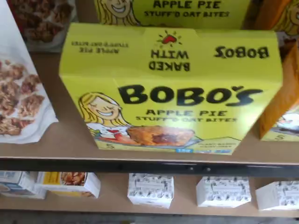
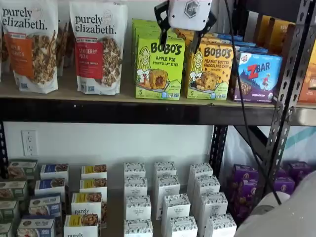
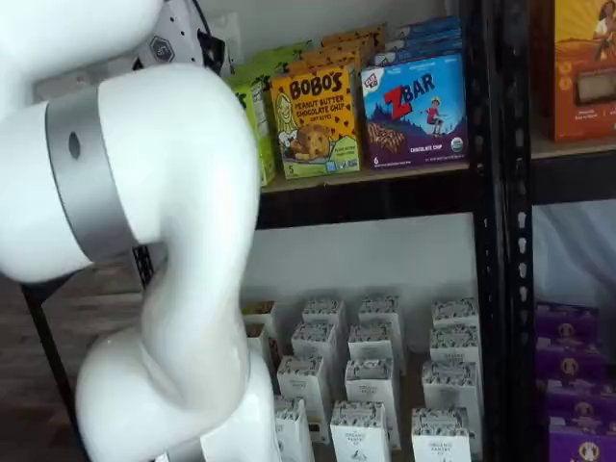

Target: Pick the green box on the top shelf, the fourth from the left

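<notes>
The green box (image 2: pixel 159 68) stands upright at the front edge of the top shelf (image 2: pixel 123 109), at the head of a row of like boxes running back toward the wall. On one side of it stand two granola bags, the nearer one (image 2: pixel 98 47) red-labelled; on the other side, just beside it, stands an orange-yellow peanut butter box (image 2: pixel 210 70), and past that a blue ZBar box (image 2: pixel 256 76). The hand (image 2: pixel 183 32) hangs above the green box in a shelf view, its white body up at the picture's top edge and its two black fingers (image 2: pixel 162 22) spread wide apart, one over the top of the box, the other over the peanut butter box beside it. The hand is open and grips nothing; whether the fingers touch the carton cannot be told. In the wrist view the green box (image 1: pixel 173 88) fills the middle, its top flap and front face both showing, with the white granola bag (image 1: pixel 21 98) to one side and the orange box (image 1: pixel 280 93) tight against the other. In a shelf view the white arm (image 3: pixel 144 241) covers most of the green box, leaving only a narrow strip (image 3: pixel 262 130) of it next to the peanut butter box (image 3: pixel 316 120). On the shelf below stand rows of small white cartons (image 2: pixel 165 197).
</notes>
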